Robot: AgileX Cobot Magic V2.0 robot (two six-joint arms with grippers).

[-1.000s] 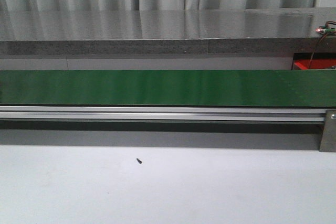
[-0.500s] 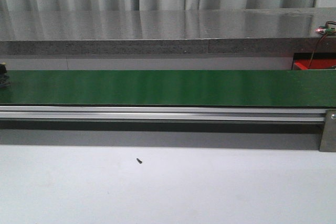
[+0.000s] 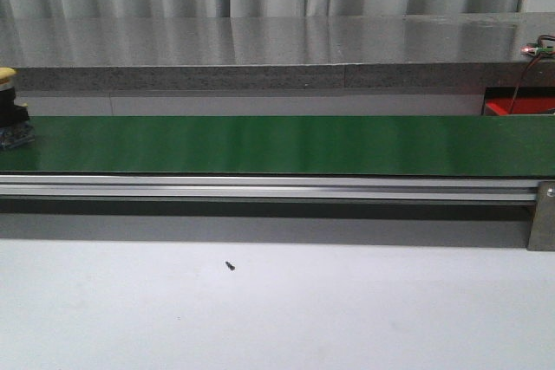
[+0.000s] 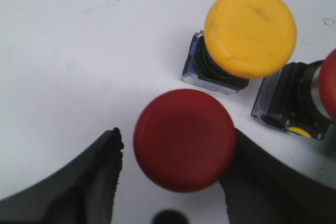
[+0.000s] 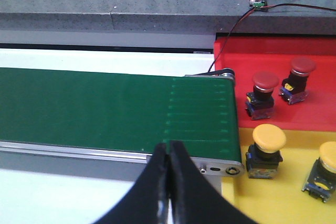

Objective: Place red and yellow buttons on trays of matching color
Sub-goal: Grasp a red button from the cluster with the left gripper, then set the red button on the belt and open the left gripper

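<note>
In the left wrist view my left gripper [image 4: 176, 141] is open, its jaws on either side of a red button [image 4: 184, 139] that stands on the white table. One finger is close against the cap; the other stands apart from it. A yellow button [image 4: 249, 32] and another red button [image 4: 329, 85] stand just beyond. In the front view a yellow button [image 3: 9, 103] sits on the far left end of the green belt [image 3: 277, 145]. My right gripper [image 5: 169, 148] is shut and empty above the belt's [image 5: 105, 108] near rail. Beside it are the red tray [image 5: 315, 114] and the yellow tray [image 5: 283, 192].
The red tray holds two red buttons [image 5: 265, 83] [image 5: 303, 68]. The yellow tray holds two yellow buttons [image 5: 269, 139] [image 5: 328, 157]. A small black screw [image 3: 230, 265] lies on the white table in front of the belt. Wires [image 5: 247, 11] run over the grey ledge behind.
A yellow button has come into the front view at the belt's left end and moved a little to the right. Nothing else there has changed.
</note>
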